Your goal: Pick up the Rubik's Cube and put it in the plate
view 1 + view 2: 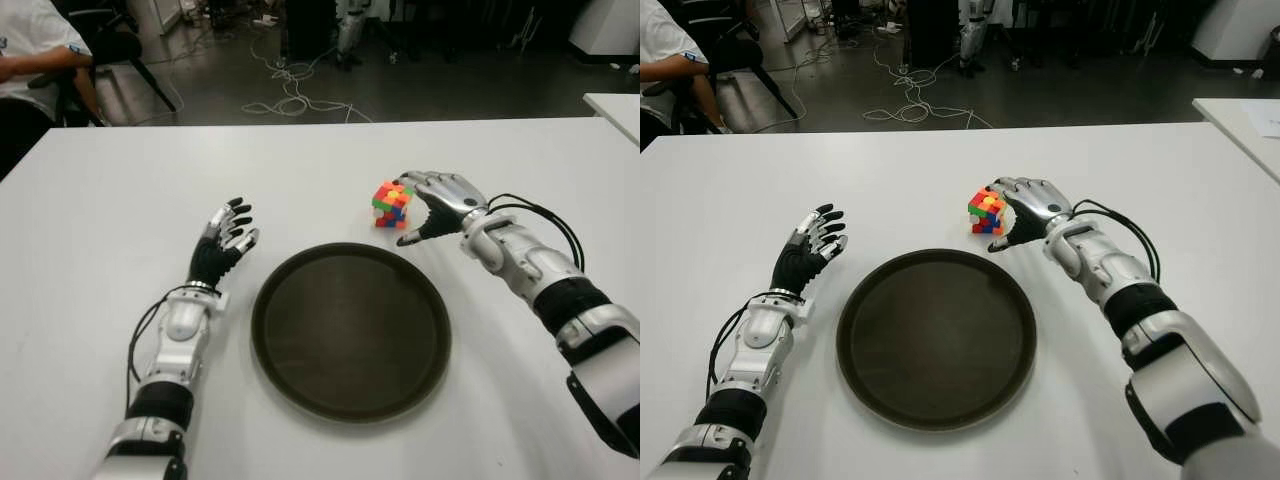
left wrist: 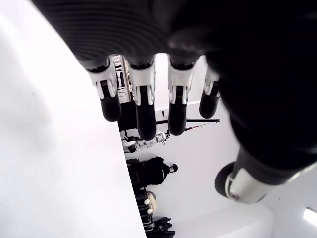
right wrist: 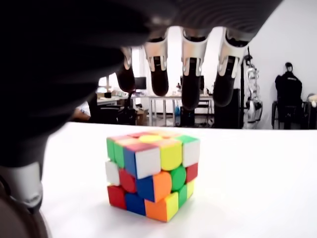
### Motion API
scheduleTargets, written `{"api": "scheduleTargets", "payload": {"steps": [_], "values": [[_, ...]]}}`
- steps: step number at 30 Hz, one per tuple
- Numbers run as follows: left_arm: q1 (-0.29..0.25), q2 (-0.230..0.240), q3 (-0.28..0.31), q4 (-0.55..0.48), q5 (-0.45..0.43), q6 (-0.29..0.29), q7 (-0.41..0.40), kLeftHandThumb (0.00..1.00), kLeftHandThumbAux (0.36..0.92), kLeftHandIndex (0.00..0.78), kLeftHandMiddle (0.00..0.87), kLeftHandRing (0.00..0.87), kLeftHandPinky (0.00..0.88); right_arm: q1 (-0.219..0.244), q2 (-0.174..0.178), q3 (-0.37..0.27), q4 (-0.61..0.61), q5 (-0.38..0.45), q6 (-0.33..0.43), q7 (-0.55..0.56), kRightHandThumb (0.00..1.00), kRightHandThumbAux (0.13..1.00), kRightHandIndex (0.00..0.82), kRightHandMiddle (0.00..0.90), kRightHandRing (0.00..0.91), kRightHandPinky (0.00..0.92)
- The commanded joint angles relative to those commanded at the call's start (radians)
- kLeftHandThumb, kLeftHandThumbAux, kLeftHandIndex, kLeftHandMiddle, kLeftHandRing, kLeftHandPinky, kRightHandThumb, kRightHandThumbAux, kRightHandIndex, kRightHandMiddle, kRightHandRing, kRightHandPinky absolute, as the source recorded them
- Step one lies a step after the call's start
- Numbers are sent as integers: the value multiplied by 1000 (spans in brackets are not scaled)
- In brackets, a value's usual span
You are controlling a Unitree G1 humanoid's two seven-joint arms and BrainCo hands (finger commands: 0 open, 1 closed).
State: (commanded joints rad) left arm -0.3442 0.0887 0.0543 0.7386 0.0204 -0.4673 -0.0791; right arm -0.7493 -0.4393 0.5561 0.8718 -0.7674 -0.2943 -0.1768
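One Rubik's Cube sits on the bench beyond the plate, right hand spread wide beside it, grasping nothing.

Rubik's Cube: scrambled, on table | plate: dark, round, near, apart

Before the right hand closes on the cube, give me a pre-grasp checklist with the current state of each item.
1. Multicoloured Rubik's Cube standing on the white table, not yet lifted: ok.
2. Right hand beside the cube, fingers above it and open, no contact visible: ok.
3. Thumb placement on the cube's near side: cannot tell.
4. Round dark brown plate holds nothing, just in front of the cube: ok.
5. Left hand open, left of the plate, out of the path: ok.
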Motion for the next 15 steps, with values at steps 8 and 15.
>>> {"api": "scheduleTargets", "payload": {"steps": [8,15], "values": [[0,-3,0,-7,0,-1,3,63,684,110,176,148,103,15,-18,-25,-50,3,19,28,0,574,85,112,162,228],[1,-2,-4,-11,15,-2,20,55,697,119,178,153,116,30,-29,-47,-82,4,31,31,0,589,94,113,180,259]]}}
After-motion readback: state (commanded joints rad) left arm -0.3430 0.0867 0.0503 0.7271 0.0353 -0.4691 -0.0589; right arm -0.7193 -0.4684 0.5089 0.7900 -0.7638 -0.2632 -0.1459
